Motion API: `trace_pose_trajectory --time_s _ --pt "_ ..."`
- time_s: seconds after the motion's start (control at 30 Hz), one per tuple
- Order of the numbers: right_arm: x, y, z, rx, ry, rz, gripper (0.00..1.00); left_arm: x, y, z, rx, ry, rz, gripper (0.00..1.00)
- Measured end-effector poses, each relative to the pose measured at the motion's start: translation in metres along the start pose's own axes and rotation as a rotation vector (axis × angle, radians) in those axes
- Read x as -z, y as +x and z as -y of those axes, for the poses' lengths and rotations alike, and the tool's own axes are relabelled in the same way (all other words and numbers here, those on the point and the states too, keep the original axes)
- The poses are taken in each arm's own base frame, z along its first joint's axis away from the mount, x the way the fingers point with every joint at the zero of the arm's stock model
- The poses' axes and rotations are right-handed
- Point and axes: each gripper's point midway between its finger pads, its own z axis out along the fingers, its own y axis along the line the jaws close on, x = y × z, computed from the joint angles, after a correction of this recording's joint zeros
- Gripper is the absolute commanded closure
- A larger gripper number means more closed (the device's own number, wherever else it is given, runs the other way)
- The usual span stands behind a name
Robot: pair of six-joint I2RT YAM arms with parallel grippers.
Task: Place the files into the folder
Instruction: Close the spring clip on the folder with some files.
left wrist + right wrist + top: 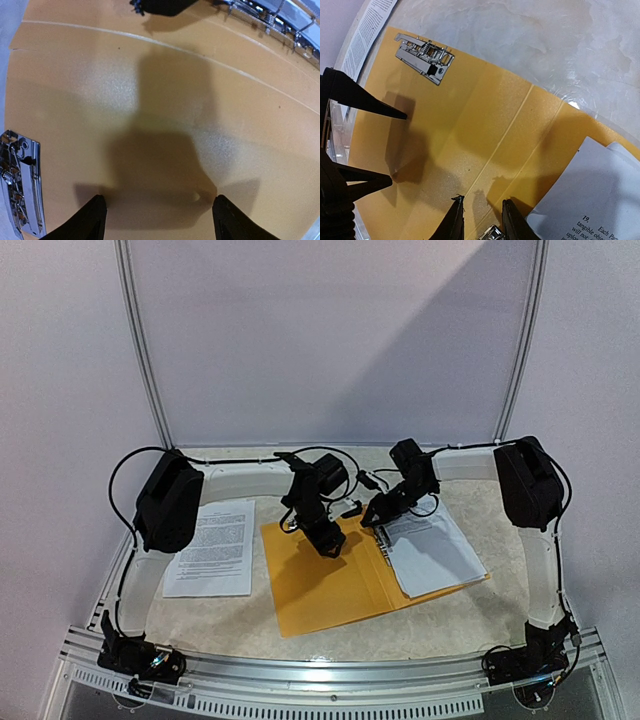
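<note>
1. The folder (320,590) lies open and flat on the bench (250,630). Its fold runs from near to far.
2. Left of the folder, just beside its left edge, lies a loose sheet (210,545). It lies flat with its long axis also running near to far. It does not touch the folder.
3. On the folder's right half rest more sheets (435,555), which I judge to be already placed.
4. Over the folder's bare left half hovers the left hand (327,540), fingers spread wide and holding nothing. The loose sheet lies to its left, so the left arm is clearly the nearer one.
5. A metal clip (425,57) sits on that left half, toward the loose sheet's side. A sheet dragged in would likely catch on it, so lifting over looks safer.
6. At the folder's far end, over the fold, hangs the right hand (373,517). Its fingers are nearly together with metal showing between, and I cannot tell whether it grips anything.
</note>
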Motion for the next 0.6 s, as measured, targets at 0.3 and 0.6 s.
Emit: trace_pose_trajectory --time_s 0.3,0.6 --pt "0.000 0.006 -0.007 -0.004 -0.039 -0.023 0.73 -0.001 0.000 0.000 -0.007 -0.009 -0.003 0.25" --pt "0.004 -0.006 -0.027 0.029 -0.147 0.033 0.72 -0.001 0.000 -0.001 -0.020 -0.029 -0.007 0.25"
